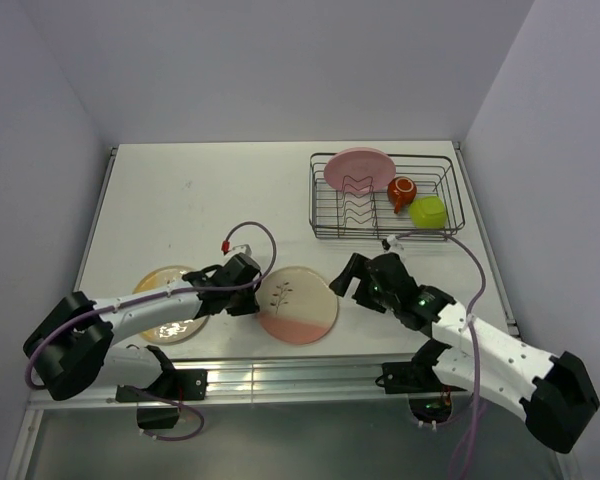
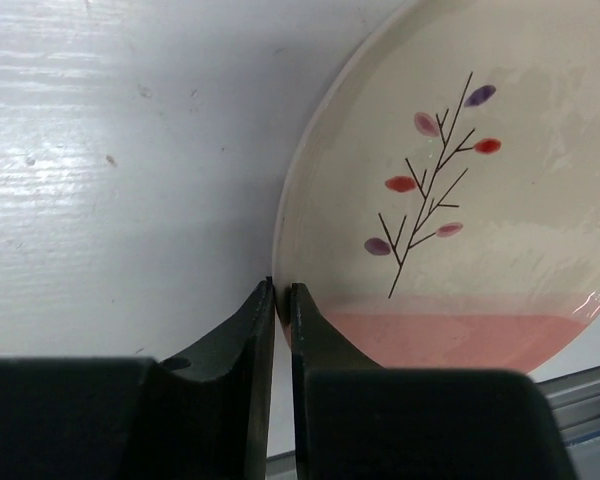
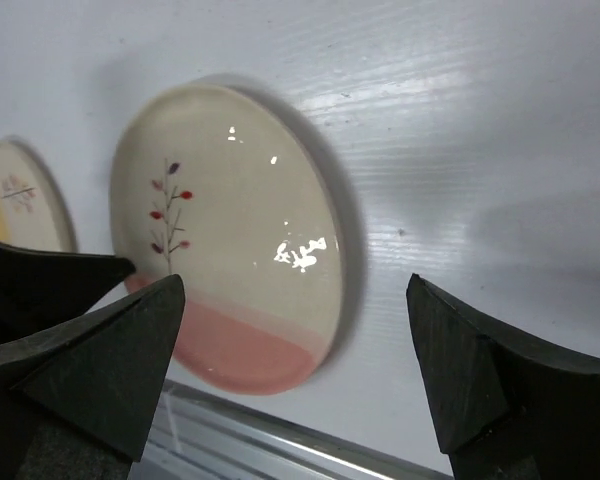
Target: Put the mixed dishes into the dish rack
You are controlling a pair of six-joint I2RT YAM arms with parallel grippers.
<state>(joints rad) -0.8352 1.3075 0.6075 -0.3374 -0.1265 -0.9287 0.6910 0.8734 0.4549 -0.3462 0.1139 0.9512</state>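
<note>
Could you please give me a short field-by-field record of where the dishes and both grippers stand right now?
in dish rack: plain pink plate, orange-red cup, lime-green bowl
on table: pink-and-cream plate, yellow-and-cream plate
left gripper: jaws closed on the pink-and-cream plate's rim, as far as the wrist view shows
right gripper: jaws open, just right of that plate, holding nothing

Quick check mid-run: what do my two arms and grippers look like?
The left arm and right arm have white links, black joints, each trailing a mauve cable. A red connector tip marks the left cable; a green light the right wrist. Their fingers are matte black wedges.
</note>
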